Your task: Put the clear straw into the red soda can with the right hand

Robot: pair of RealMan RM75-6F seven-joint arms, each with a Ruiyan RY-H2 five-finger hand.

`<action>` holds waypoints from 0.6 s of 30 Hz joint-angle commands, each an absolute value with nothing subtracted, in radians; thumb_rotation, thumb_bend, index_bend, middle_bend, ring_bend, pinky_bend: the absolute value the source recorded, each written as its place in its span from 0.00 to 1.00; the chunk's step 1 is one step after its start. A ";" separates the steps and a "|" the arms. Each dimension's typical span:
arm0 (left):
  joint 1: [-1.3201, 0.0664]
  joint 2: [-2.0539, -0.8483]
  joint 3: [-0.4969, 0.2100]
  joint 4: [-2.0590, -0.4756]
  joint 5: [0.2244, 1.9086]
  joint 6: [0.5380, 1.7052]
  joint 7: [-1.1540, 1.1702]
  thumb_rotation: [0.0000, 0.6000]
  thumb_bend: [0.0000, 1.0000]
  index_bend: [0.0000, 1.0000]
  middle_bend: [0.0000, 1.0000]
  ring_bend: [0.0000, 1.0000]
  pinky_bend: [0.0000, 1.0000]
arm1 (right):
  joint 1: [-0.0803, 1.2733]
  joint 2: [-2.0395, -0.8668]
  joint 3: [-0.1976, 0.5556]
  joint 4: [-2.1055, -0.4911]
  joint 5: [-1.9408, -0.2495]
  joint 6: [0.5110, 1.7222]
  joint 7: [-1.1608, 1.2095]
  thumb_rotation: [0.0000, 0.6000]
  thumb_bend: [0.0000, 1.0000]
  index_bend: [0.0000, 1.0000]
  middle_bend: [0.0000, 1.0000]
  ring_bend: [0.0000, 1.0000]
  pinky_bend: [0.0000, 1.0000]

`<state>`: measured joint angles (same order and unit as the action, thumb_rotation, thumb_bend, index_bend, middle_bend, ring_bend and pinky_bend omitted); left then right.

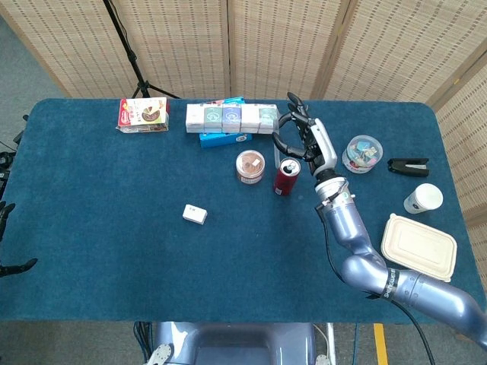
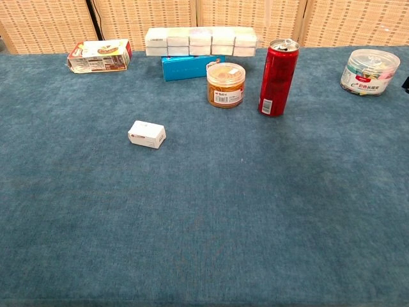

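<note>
small white box (image 2: 147, 134) | orange-lidded jar (image 2: 225, 84); row of white cartons (image 2: 200, 41) | snack box (image 2: 100, 55); clear tub (image 2: 369, 71)

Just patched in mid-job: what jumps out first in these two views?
The right hand hovers over the open top of the red soda can near the middle of the blue table; I can make out a thin clear straw in it. A round jar stands just left of the can, and a row of small boxes lines the far edge.
</note>
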<state>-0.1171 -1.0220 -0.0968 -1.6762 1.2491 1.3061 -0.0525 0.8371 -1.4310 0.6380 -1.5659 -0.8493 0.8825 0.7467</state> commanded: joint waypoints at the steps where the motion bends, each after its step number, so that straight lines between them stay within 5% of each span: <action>1: -0.118 -1.022 -0.096 -1.676 1.249 1.305 -0.052 1.00 0.01 0.00 0.00 0.00 0.00 | 0.839 -1.442 0.636 -1.558 -0.858 0.888 0.740 1.00 0.56 0.61 0.00 0.00 0.00; 18: -0.118 -1.018 -0.097 -1.673 1.247 1.304 -0.066 1.00 0.01 0.00 0.00 0.00 0.00 | 0.807 -1.465 0.623 -1.517 -0.907 0.867 0.761 1.00 0.57 0.61 0.00 0.00 0.00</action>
